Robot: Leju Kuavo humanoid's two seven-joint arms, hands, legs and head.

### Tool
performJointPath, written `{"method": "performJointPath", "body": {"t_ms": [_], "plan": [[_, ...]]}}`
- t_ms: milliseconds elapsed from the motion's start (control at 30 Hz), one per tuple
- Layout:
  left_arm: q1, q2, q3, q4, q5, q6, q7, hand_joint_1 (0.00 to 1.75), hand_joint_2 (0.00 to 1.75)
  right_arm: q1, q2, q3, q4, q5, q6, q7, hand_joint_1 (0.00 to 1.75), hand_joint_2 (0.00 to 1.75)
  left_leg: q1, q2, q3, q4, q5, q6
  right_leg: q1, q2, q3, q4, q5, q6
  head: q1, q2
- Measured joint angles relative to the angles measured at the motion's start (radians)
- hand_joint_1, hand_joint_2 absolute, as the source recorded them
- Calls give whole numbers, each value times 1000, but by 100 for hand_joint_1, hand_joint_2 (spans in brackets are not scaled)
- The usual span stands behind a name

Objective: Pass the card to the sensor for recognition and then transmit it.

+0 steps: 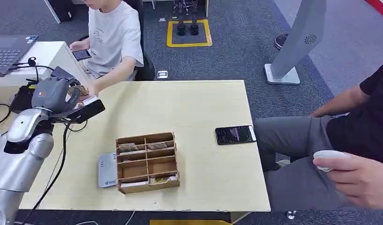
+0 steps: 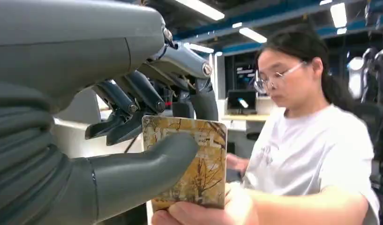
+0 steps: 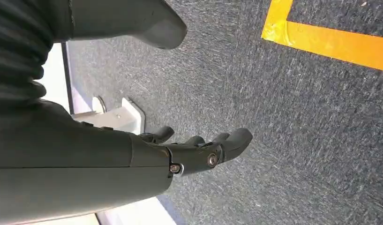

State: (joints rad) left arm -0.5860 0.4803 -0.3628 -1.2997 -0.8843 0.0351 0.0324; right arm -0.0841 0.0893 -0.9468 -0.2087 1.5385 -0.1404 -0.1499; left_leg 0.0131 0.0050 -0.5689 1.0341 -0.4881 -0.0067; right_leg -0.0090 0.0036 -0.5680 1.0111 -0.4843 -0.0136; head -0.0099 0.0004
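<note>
The pale wooden surface (image 1: 199, 103) carries a wooden organizer box (image 1: 147, 162) near its front edge, split into small compartments. Cards lie in several of them: some in the two back compartments and some along the front row, while the middle cells look mostly bare. Just left of the box, touching or nearly touching its side, lies a flat white card sensor (image 1: 106, 169). Right of the box, well apart from it, a black phone (image 1: 235, 135) lies face up with its screen lit.

Far left of the box and beyond it, at the surface's back left corner, the left hand (image 1: 56, 96) is raised. The head view leaves its grasp unclear; the left wrist view shows the thumb (image 2: 147, 164) pressing a card (image 2: 199, 164) with a yellow-brown tree picture against the darker fingers (image 2: 128, 110), so this hand grasps the card. A person's hand (image 2: 203, 213) touches the card's lower edge, and the person in a white shirt (image 1: 114, 35) sits just beyond that corner.

The right hand (image 3: 199, 150) hangs over grey carpet (image 3: 283, 117) beside a yellow tape line (image 3: 330, 40), fingers loosely curled apart, holding nothing.

A second person (image 1: 349, 145) sits right of the box, beyond the surface's edge, holding a small white object (image 1: 327, 159).
</note>
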Motion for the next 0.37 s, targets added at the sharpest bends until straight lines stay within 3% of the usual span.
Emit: {"method": "performJointPath", "body": {"t_ms": [33, 167, 267, 367], "plan": [[-1, -4, 0, 6, -2, -1, 0, 0, 175, 0, 0, 0, 0, -1, 0, -4, 0, 175, 0, 0, 0, 0, 0, 0, 0, 0, 0, 0, 0, 0, 0, 0], [-9, -14, -2, 27, -7, 21, -1, 0, 175, 1, 0, 0, 0, -8, 2, -7, 0, 175, 0, 1, -1, 0, 0, 0, 0, 0, -1, 0, 0, 0, 0, 0], [9, -6, 1, 26, -14, 102, 1, 0, 175, 3, 0, 0, 1, -14, -2, -8, 0, 175, 0, 1, -2, 0, 0, 0, 0, 1, 0, 1, 0, 0, 0, 0], [84, 20, 34, -4, -8, 184, 13, 0, 175, 9, 0, 0, 1, -24, -6, -13, 0, 175, 0, 2, -1, -1, 0, 0, 0, 2, -1, 1, 0, 0, 0, 0]]}}
